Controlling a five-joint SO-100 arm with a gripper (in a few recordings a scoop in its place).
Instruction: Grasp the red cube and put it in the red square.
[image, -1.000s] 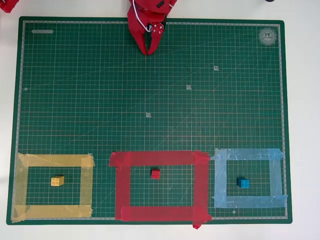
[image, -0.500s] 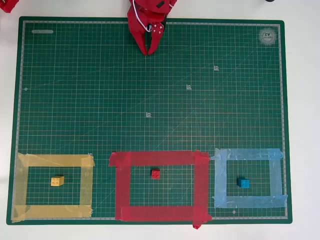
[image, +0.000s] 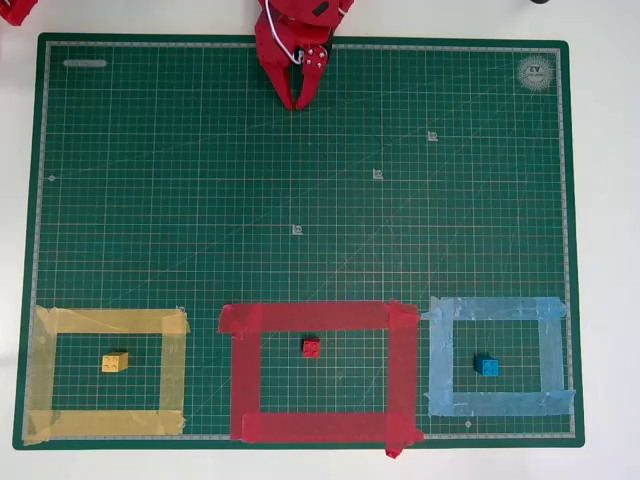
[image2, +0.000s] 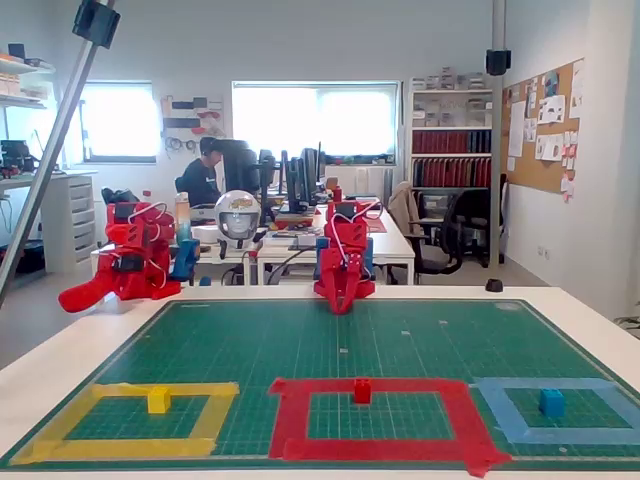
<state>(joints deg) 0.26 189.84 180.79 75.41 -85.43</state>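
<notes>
The red cube (image: 311, 347) (image2: 362, 390) rests on the green mat inside the red square (image: 245, 370) (image2: 290, 415), a little above the frame's middle in the overhead view. My red gripper (image: 297, 103) (image2: 339, 306) hangs at the mat's far edge, a long way from the cube. Its fingers meet at the tips, with nothing between them.
A yellow block (image: 115, 362) lies inside a yellow tape frame (image: 172, 370) on the left. On the right, a blue block (image: 487, 366) lies inside a light blue tape frame (image: 549, 355). The green cutting mat (image: 300, 200) covers most of the white table.
</notes>
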